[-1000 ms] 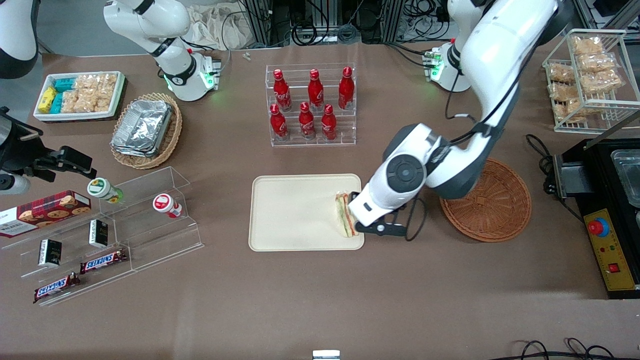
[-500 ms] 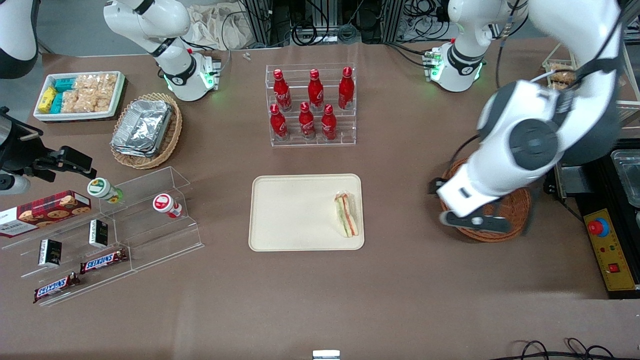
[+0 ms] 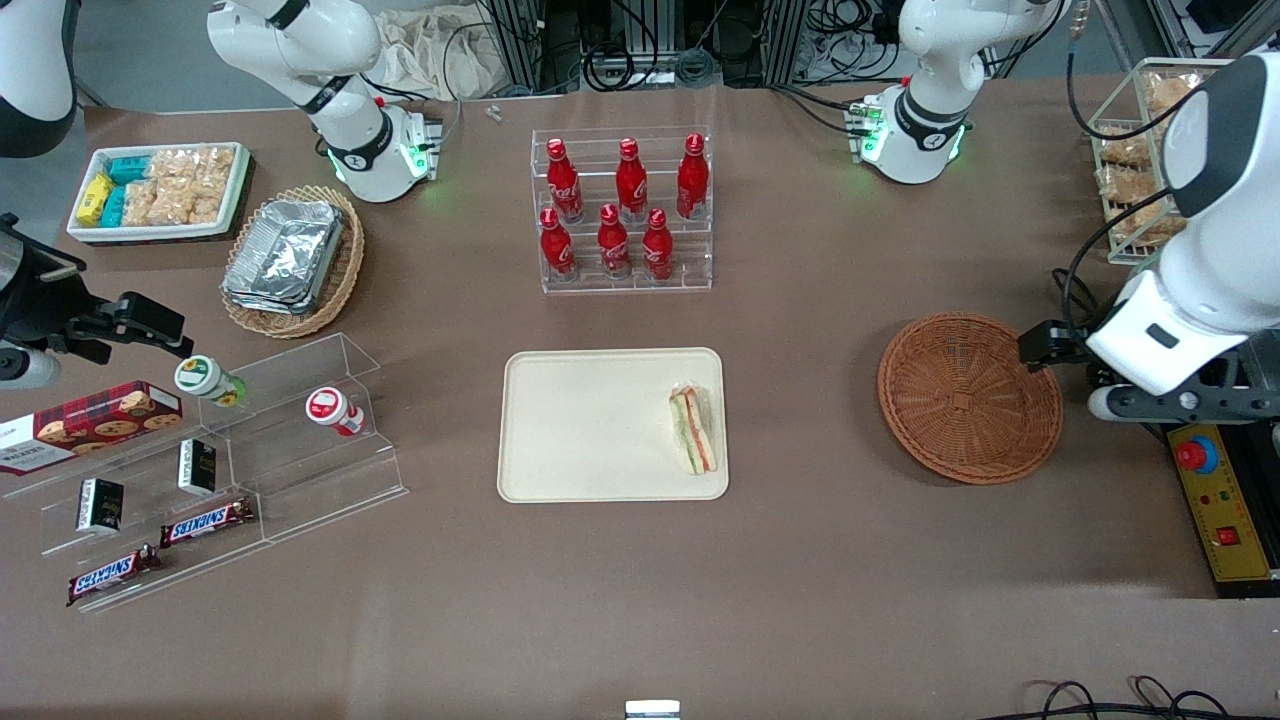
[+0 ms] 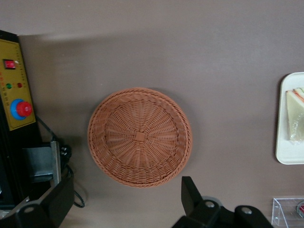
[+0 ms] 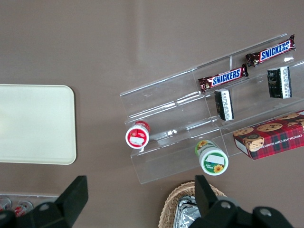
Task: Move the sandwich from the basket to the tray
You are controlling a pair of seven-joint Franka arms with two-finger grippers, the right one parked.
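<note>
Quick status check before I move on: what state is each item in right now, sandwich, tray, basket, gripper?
sandwich: lying on the tray, near the edge closest to the basket, nothing gripping it.
tray: flat on the table, holding only the sandwich.
basket: upright on the table, empty.
gripper: open, holding nothing, raised above the table at the basket's edge toward the working arm's end.
</note>
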